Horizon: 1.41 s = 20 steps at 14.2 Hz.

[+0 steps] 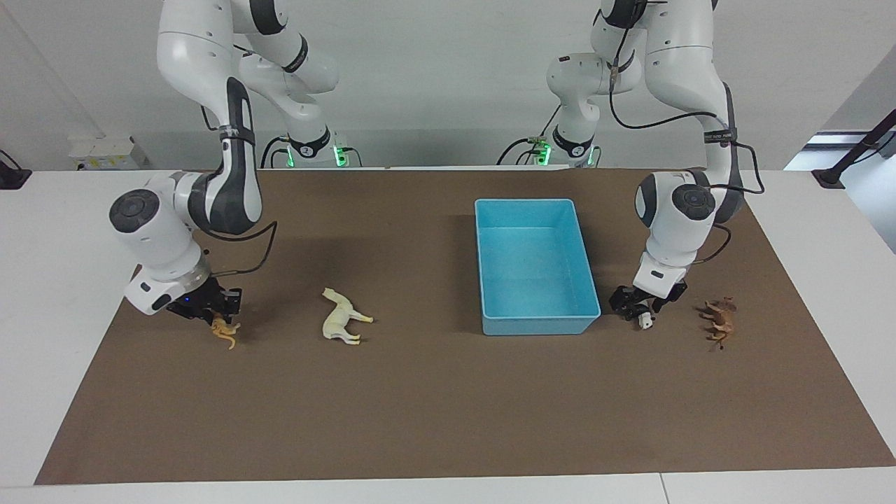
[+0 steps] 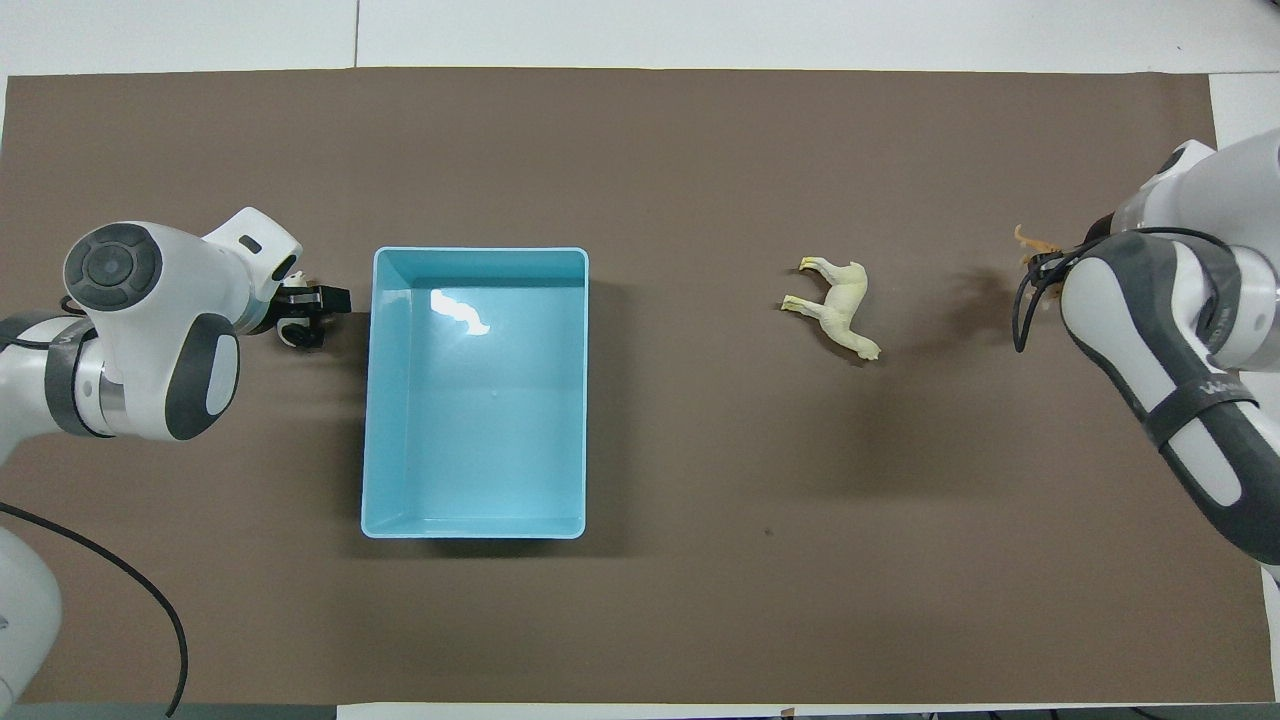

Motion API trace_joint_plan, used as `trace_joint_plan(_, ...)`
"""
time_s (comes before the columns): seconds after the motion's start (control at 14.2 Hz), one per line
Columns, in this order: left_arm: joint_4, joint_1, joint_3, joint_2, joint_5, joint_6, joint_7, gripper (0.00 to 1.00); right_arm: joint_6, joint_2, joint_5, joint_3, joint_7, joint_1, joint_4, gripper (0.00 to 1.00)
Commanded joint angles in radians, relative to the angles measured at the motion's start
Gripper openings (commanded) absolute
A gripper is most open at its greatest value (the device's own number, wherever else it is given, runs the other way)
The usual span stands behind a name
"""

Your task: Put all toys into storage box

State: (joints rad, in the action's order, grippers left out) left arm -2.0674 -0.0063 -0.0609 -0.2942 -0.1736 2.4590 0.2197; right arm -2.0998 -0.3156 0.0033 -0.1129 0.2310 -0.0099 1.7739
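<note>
Right claw (image 1: 222,318) grips tiger (image 1: 225,332) — box (image 1: 535,323) empty

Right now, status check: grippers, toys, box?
Status: right gripper shut on tiger; left gripper at panda beside storage box. Box empty; horse, lion lying outside. Nothing blocks the box.

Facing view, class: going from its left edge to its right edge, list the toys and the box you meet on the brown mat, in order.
tiger → horse → storage box → panda → lion
</note>
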Motion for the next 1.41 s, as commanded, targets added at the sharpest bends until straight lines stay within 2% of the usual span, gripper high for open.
trace_joint_plan(0.0, -0.025, -0.003, 0.004, 0.006, -0.015, 0.029, 0.021, 1.00, 0.205, 0.029, 0.007, 0.004, -0.067, 0.039, -0.153, 0.00)
trace_joint_plan(0.21, -0.031, -0.004, 0.004, 0.006, -0.015, 0.032, 0.024, 1.00, 0.389, 0.029, 0.003, 0.004, -0.209, 0.132, -0.319, 0.00)
trace_joint_plan(0.28, -0.033, -0.008, 0.004, 0.006, -0.015, 0.038, 0.027, 0.90, 0.430, 0.027, -0.003, 0.004, -0.272, 0.181, -0.361, 0.00)
trace_joint_plan(0.49, -0.045, -0.009, 0.004, 0.007, -0.015, 0.055, 0.044, 0.87, 0.449, 0.027, 0.003, 0.005, -0.480, 0.328, -0.409, 0.00)
trace_joint_plan(0.56, -0.045, -0.009, 0.004, 0.007, -0.015, 0.055, 0.046, 0.75, 0.439, 0.026, 0.003, 0.005, -0.580, 0.397, -0.419, 0.00)
trace_joint_plan(0.7, -0.039, -0.008, 0.004, 0.006, -0.015, 0.051, 0.049, 0.21, 0.400, 0.026, 0.006, 0.005, -0.756, 0.511, -0.419, 0.00)
trace_joint_plan(0.77, -0.025, -0.008, 0.004, 0.004, -0.015, 0.037, 0.049, 0.00, 0.382, 0.026, 0.006, 0.005, -0.816, 0.566, -0.419, 0.00)
trace_joint_plan(0.98, 0.067, -0.003, 0.003, 0.003, -0.009, -0.070, 0.044, 0.00, 0.293, -0.003, 0.011, 0.005, -0.968, 0.723, -0.410, 0.00)
trace_joint_plan(1.12, 0.133, 0.006, 0.003, 0.013, -0.006, -0.159, 0.040, 0.00, 0.210, -0.048, 0.014, 0.005, -1.039, 0.774, -0.404, 0.00)
trace_joint_plan(1.34, 0.353, -0.007, 0.000, 0.030, 0.022, -0.439, 0.041, 0.00, 0.106, -0.143, 0.014, 0.004, -1.145, 0.847, -0.410, 0.00)
